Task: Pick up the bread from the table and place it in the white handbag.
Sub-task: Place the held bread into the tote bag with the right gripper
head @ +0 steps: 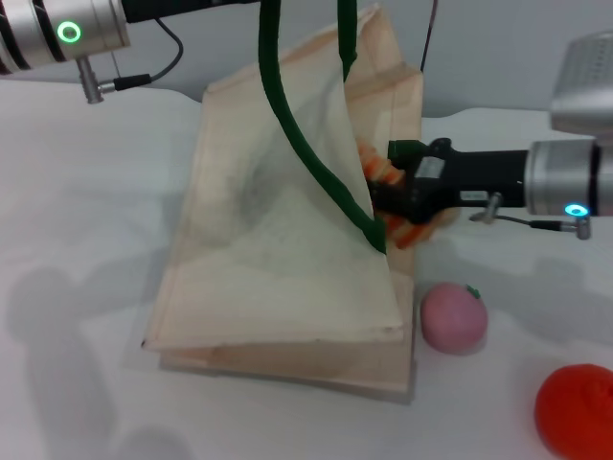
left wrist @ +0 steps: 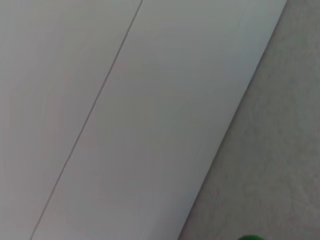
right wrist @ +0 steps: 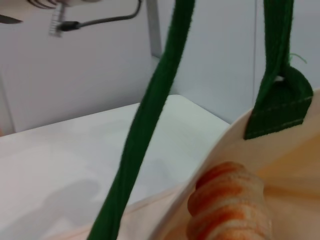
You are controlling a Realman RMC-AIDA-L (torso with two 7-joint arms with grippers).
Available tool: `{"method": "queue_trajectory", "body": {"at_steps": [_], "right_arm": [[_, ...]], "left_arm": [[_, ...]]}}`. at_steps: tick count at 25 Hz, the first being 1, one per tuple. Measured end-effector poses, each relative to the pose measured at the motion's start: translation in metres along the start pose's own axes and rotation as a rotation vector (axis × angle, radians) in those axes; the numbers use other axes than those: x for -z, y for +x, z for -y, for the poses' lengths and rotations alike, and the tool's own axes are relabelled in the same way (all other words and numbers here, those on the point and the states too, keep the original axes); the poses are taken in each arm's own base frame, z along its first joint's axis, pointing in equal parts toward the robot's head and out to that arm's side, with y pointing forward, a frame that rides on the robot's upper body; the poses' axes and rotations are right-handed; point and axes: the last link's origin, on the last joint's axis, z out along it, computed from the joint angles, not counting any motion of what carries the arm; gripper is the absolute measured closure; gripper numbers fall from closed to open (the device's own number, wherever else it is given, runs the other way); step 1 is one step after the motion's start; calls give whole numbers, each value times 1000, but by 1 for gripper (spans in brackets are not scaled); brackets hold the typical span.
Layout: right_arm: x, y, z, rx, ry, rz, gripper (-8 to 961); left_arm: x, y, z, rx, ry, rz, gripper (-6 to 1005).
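Note:
The white handbag [head: 278,259] stands tilted on the table [head: 77,192], its mouth facing right. Its dark green straps [head: 316,163] run up out of the top of the head view. My right gripper [head: 388,203] is closing on the bread [head: 414,230] at the bag's mouth, partly behind the near strap. The right wrist view shows the ridged bread [right wrist: 230,205] against the cream cloth [right wrist: 295,150], with a strap [right wrist: 150,115] in front. My left arm [head: 67,34] is at the top left; its gripper is out of view.
A pink ball [head: 453,317] lies on the table just right of the bag's front corner. A red-orange round fruit [head: 575,407] lies at the front right. A grey wall stands behind the table.

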Motion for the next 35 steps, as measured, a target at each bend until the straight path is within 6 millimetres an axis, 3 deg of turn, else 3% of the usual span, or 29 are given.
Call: {"method": "queue_trajectory", "body": {"at_steps": [8,16,27,32,35], "right_arm": [[-19,-9,-4,-8,-6,-3,700],[-22,-11,-6,-10,-19,5,689],[-21,-9,-5,-19,-8,5,451],[-20,-8,-5,-20,-7,5,204],[-18,-5,-3,-27,8,2,121]], "left_arm": [[-5,0,-2,-1,-12,1,906],[-6,-1,-2,2,-14,0,901],[-4,0,-2,3,-9,-4,895],[-3,0,-1,3,-7,-6,892],[-3,0,-1,4,-5,-7,890]]}}
